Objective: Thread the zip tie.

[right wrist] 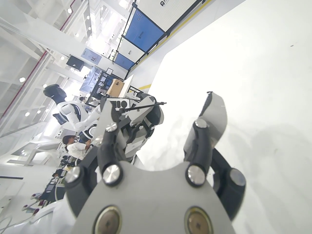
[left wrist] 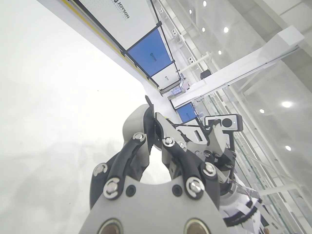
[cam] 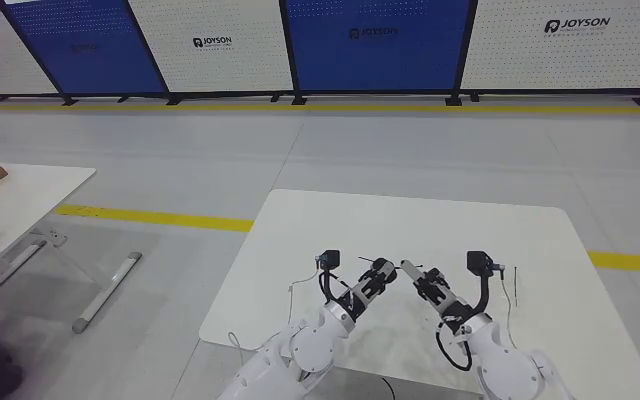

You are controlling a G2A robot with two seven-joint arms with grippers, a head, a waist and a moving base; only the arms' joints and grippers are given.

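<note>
Nearest the lens, left tool (left wrist: 153, 116): grey fingers with black serrated pads pressed together, clamped on thin black plastic zip tie (left wrist: 189, 125). Short black end poking out past the fingertips, rest of the strap running straight across toward the other arm.

Opposite it, right tool (right wrist: 159, 101) spread wide, grey fingers (right wrist: 212, 113) well apart. In the right wrist view, strap held level above the flat white desk (cam: 500, 225), one end just past the left tool, the other passing close by one right finger. Touching there or not: cannot tell.

From above, both tools hanging over the near half of the desk, angled toward each other and just beside one another, zip tie up in the air between them. To the right of the right arm, thin dark line (cam: 516, 285) lying on the desk, too small to identify.

Beyond the desk, grey floor with yellow stripe (cam: 150, 215) and, at the back, a row of blue and white pegboard panels (cam: 380, 45). Off to the left, second white desk (cam: 40, 190), with grey tube (cam: 105, 292) lying on the floor beside it.
</note>
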